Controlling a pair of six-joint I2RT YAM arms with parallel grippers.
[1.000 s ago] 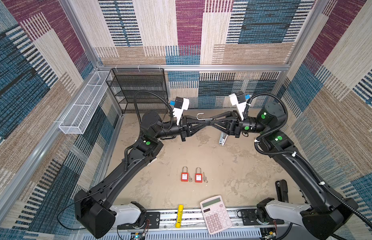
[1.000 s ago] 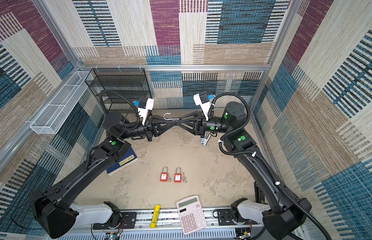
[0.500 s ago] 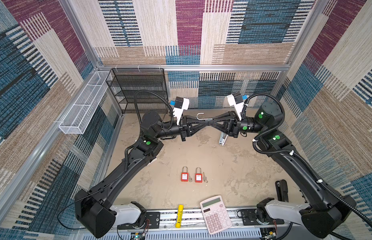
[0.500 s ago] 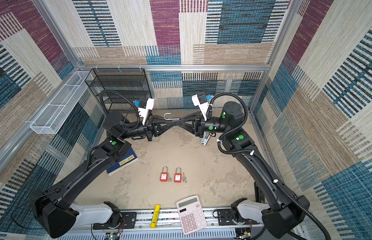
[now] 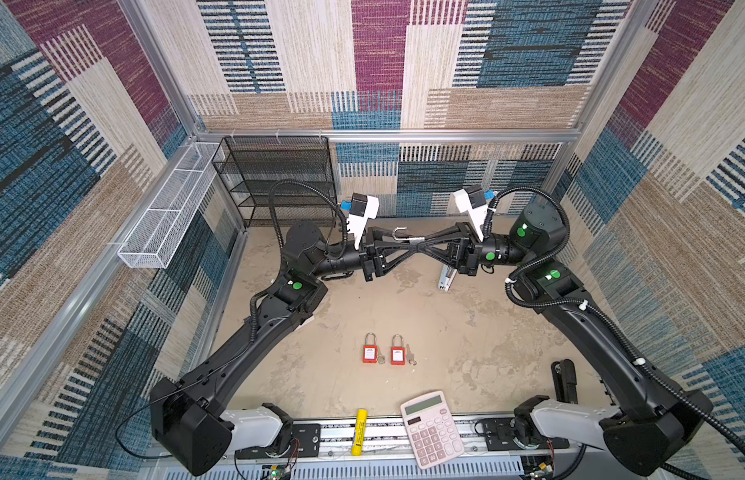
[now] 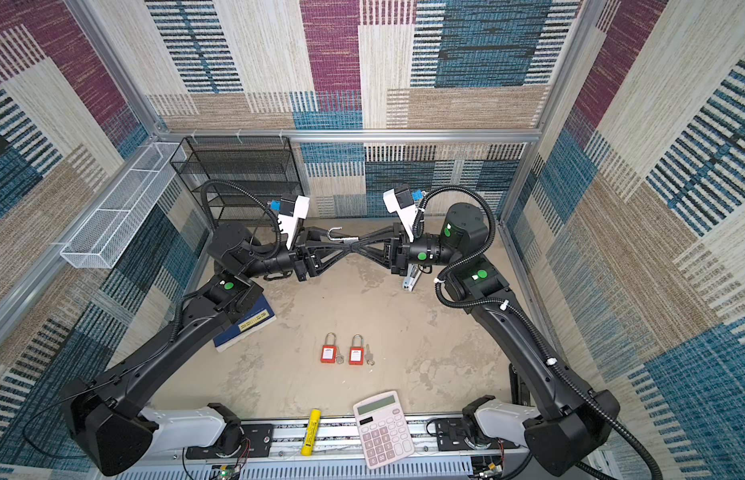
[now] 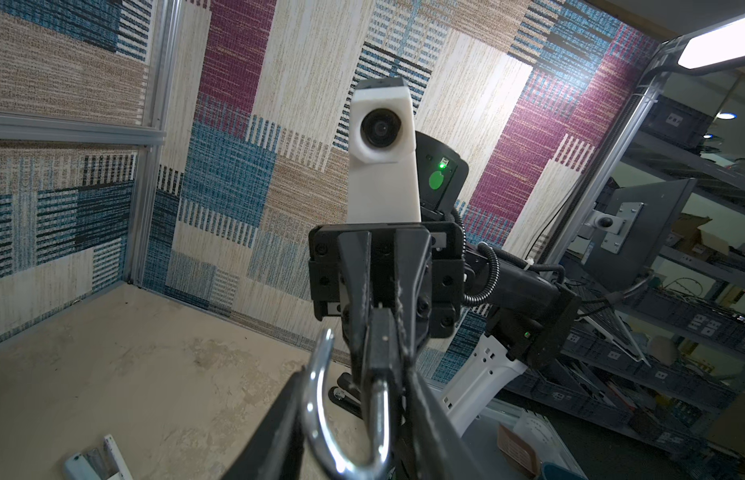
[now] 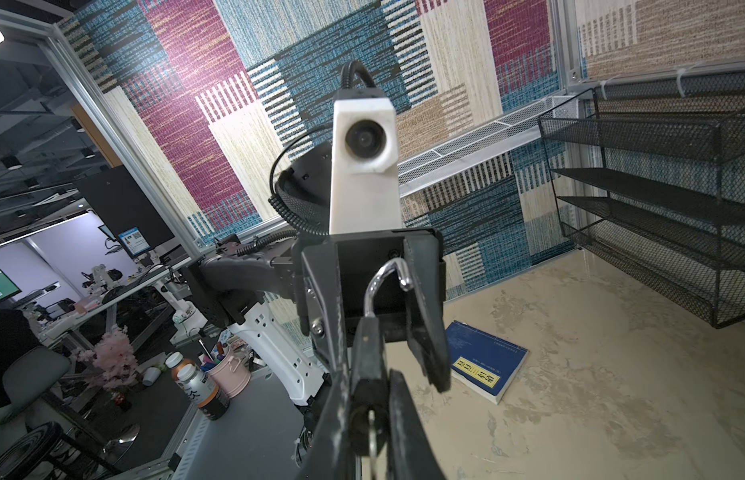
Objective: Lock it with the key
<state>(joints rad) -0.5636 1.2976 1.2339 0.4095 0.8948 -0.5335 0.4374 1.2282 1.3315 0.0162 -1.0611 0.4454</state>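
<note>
- Right wrist view: the right gripper (image 8: pixel 368 357) pinches a black padlock (image 8: pixel 367 374) by its body, in the air above the desk (image 8: pixel 591 374).
- Its silver shackle (image 8: pixel 385 274) stands open, pointing toward the left gripper (image 7: pixel 353 370), whose jaws are spread either side of it.
- In both top views, two red padlocks (image 5: pixel 369 353) lie near the desk's front, well apart from the grippers.

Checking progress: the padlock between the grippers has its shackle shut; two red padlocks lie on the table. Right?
No: the shackle of that padlock is open, its free end loose, as the left wrist view shows. The rest is right.
</note>
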